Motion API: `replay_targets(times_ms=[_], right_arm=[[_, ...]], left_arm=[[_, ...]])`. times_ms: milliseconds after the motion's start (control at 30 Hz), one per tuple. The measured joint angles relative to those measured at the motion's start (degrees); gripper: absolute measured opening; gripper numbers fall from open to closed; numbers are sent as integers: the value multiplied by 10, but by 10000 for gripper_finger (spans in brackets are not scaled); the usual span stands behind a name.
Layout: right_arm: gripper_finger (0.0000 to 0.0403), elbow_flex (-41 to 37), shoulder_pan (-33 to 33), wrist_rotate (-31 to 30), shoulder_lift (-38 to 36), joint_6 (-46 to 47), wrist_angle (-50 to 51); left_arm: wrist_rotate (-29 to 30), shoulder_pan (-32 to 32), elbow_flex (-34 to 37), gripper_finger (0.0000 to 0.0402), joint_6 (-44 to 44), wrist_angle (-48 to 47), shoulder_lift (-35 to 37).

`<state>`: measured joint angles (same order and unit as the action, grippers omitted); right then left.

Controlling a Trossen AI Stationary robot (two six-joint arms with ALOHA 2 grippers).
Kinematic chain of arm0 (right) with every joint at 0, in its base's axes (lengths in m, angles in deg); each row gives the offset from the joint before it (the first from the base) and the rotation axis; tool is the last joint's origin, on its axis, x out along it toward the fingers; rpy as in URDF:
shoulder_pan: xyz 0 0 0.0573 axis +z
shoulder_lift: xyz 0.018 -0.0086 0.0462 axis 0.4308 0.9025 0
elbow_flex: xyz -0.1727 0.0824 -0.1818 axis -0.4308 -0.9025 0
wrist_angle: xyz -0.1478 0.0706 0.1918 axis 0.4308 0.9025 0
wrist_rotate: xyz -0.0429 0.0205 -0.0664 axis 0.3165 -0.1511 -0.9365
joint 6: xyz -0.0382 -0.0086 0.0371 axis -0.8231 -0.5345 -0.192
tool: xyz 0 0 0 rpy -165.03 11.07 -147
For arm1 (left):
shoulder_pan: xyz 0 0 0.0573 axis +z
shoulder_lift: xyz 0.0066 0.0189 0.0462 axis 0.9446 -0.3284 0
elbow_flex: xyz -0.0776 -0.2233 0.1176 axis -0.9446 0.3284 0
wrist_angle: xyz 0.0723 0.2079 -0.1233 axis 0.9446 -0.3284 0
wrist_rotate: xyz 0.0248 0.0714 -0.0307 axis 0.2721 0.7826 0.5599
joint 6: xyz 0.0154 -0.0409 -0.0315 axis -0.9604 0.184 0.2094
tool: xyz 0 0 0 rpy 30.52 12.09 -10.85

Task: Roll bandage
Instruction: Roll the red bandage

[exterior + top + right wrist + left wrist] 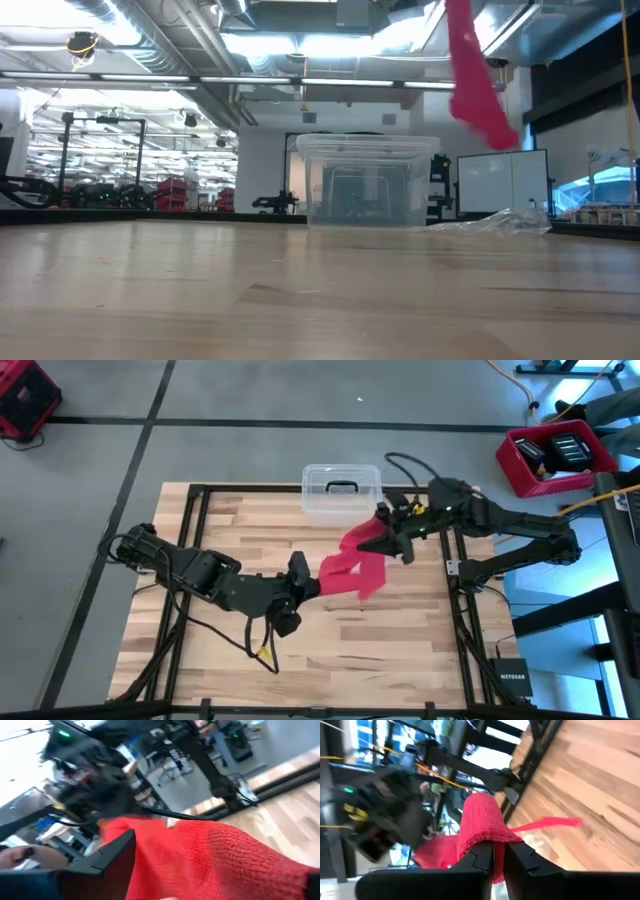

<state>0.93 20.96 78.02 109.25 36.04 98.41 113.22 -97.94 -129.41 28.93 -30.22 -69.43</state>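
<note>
The red bandage hangs in the air over the middle of the table as a twisted band stretched between my two grippers. In the low view a length of the bandage dangles clear of the wooden top. My left gripper is shut on its near left end. My right gripper stands open at the far right end, in front of the clear box. In the right wrist view the bandage lies across the wide gap between the fingers. My left gripper pinches the bandage's end between its two fingers, coming at it nearly level from the table's left. The cloth bulges out of the fingers in a ribbed fold and runs on toward the right arm, lifted clear of the table. My right gripper has the bandage's other end beside one finger; I cannot tell whether cloth and finger touch.
A clear plastic box with a dark handle stands at the table's far edge, just behind my right gripper. A crinkled clear wrapper lies to its right. Bare wood lies along the table's near half. A red bin sits off the table.
</note>
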Motion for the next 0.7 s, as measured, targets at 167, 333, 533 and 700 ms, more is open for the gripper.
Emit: replay_targets(times_ms=[167,333,533,700], right_arm=[[250,20,0,48,0,-1,10],[250,38,-7,42,0,-6,104],[250,30,-7,-28,1,-45,169],[250,29,-7,-17,1,-67,171]], left_arm=[[0,0,0,17,28,-22,0],[0,0,0,17,57,-36,0],[1,8,0,17,111,-72,0],[3,23,0,17,200,-137,0]])
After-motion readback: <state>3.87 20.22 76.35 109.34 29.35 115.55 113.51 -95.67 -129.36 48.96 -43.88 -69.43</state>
